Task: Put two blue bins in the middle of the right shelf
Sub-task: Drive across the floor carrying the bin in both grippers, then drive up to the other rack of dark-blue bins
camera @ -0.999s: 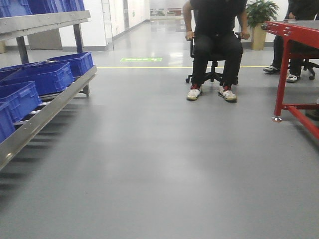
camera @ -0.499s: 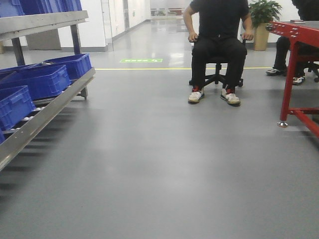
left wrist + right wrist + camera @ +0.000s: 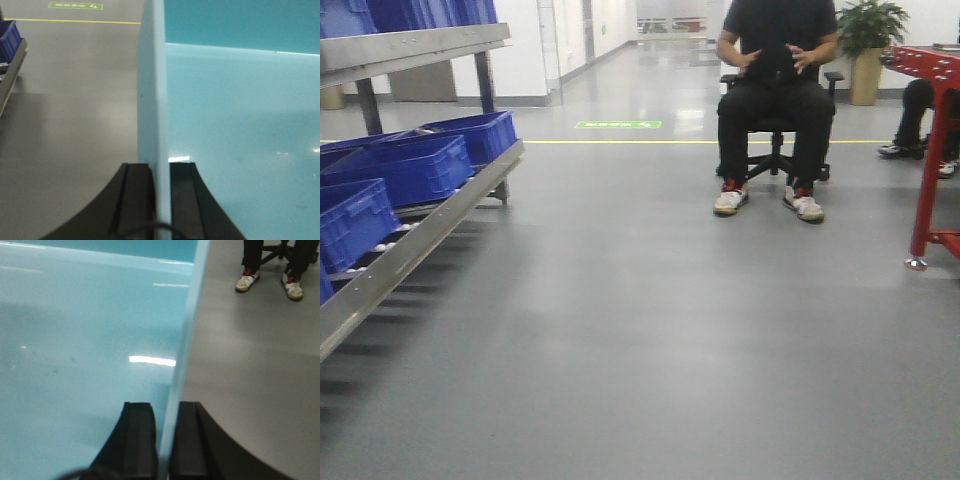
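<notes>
Pale turquoise plastic filled both wrist views: the bin (image 3: 240, 125) was held between the two hands, its smooth inner floor catching a white glare. The left hand (image 3: 161, 167) was closed on the bin's left wall, one black finger (image 3: 137, 195) outside and the other inside, pressed flat to the thin panel. The right hand (image 3: 167, 407) pinched the opposite wall the same way, with the bin's interior (image 3: 75, 340) at its 9 o'clock and bare grey floor (image 3: 250, 380) at its 3 o'clock. Whether one bin or a nested pair was held could not be told.

In the front view, a metal shelf (image 3: 430, 225) ran along 9 o'clock, carrying dark blue crates (image 3: 415, 165) on its sloped lower level and more on the level above. A green floor sign (image 3: 618, 124) lay at 12 o'clock just beyond a yellow line (image 3: 620, 141); its white writing was too small to read. A person in black (image 3: 775, 90) sat on an office chair at 1 o'clock, hands raised before the chest. A red table (image 3: 935, 150) stood at 3 o'clock, with a potted plant (image 3: 870, 30) behind it.
</notes>
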Tool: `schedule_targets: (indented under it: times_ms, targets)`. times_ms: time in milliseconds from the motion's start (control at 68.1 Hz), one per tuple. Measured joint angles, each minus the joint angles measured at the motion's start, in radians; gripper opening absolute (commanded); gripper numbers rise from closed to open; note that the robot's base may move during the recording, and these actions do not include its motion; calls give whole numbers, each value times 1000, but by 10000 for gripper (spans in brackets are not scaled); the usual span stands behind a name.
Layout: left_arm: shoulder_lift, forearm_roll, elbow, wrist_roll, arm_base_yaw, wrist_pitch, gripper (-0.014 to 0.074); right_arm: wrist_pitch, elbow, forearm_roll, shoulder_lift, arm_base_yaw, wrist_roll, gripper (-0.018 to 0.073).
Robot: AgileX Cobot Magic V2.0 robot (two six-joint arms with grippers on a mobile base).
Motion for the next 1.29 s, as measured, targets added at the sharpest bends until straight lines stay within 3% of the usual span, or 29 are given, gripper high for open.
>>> schedule_targets:
  times_ms: [1293]
  targets:
    - [0, 0, 0, 0, 0, 0, -111, -6, 0, 0, 0, 0, 0, -151]
